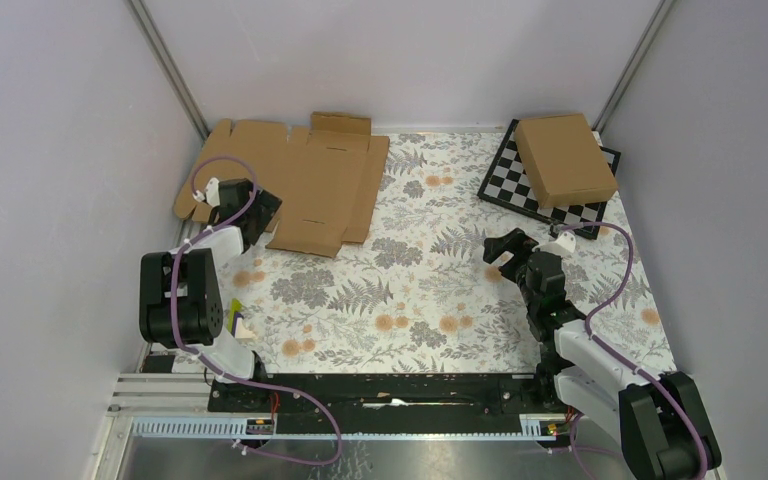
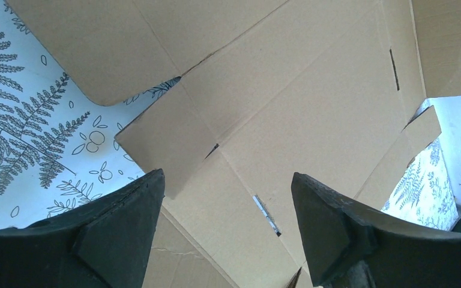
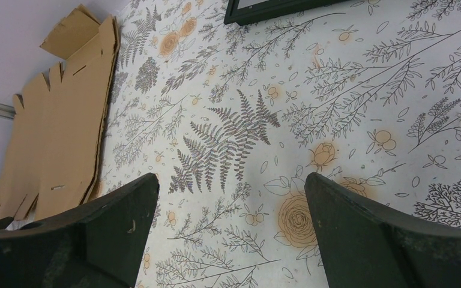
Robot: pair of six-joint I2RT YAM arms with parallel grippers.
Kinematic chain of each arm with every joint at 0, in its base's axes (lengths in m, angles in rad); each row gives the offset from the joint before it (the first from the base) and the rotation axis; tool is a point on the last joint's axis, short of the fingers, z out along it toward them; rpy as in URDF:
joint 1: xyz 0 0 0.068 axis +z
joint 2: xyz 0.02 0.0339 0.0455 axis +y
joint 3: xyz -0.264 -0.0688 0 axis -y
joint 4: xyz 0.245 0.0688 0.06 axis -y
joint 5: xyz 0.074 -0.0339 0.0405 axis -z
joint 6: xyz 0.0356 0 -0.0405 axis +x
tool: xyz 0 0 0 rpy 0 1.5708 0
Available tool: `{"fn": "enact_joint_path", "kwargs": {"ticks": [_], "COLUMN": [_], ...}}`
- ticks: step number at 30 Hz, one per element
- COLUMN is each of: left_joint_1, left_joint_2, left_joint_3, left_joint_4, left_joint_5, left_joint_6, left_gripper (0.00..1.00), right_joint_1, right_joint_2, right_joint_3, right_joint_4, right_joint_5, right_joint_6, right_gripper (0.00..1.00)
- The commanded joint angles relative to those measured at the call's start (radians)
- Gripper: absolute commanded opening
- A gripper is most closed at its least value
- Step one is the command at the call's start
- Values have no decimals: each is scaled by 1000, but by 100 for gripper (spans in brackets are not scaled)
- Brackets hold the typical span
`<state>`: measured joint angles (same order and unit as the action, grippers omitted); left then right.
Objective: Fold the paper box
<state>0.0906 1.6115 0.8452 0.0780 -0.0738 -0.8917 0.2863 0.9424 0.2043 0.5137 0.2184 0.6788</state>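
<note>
Left gripper (image 1: 242,205) hovers with its jaws spread wide and nothing between them. Directly under its fingertips lies the paper box (image 1: 322,180), a flat brown blank with every flap and slot unfolded. The wrist view shows creases and cut slits just below the jaws. This looks like the very first step, the pickup, with no fold made yet. Next the gripper would need to drop onto a free flap edge, pinch it, and drag the blank out onto the open flowered cloth (image 1: 400,300). Over to the right gripper (image 1: 508,256): it is also fully spread and empty, low over bare cloth, with the blank well off to its left. Beyond it, a folded box (image 1: 565,160) sits on the chessboard (image 1: 590,212).
</note>
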Motion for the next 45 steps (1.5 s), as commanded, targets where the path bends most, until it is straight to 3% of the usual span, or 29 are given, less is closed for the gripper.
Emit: {"fn": "enact_joint_path", "kwargs": {"ticks": [1, 8, 14, 19, 28, 33, 38, 41, 44, 45], "left_joint_1": [-3, -3, -5, -4, -5, -5, -5, -5, -5, -5], "left_joint_2": [-20, 8, -1, 19, 36, 35, 24, 22, 21, 19], "left_joint_3": [26, 31, 13, 5, 6, 14, 11, 11, 1, -6], "left_joint_4": [35, 42, 11, 19, 54, 71, 71, 80, 110, 124], "left_joint_5": [6, 14, -36, -39, -5, 15, 13, 16, 27, 31], "left_joint_6": [-9, -9, -38, -38, -33, -27, -32, -30, -34, -34], "left_gripper": [84, 84, 96, 97, 86, 68, 79, 79, 66, 56], "right_joint_1": [2, 3, 2, 2, 2, 2, 2, 2, 2, 2], "right_joint_2": [4, 5, 7, 6, 5, 3, 3, 3, 3, 3], "right_joint_3": [10, 10, 10, 10, 10, 9, 9, 9, 9, 9], "right_joint_4": [45, 46, 47, 46, 46, 46, 46, 46, 46, 46], "right_joint_5": [1, -1, -1, 1, 6, 7, 7, 6, 6, 6], "right_joint_6": [10, 11, 11, 11, 10, 9, 7, 9, 8, 8], "right_gripper": [99, 99, 99, 99, 99, 99, 99, 99, 99, 99]}}
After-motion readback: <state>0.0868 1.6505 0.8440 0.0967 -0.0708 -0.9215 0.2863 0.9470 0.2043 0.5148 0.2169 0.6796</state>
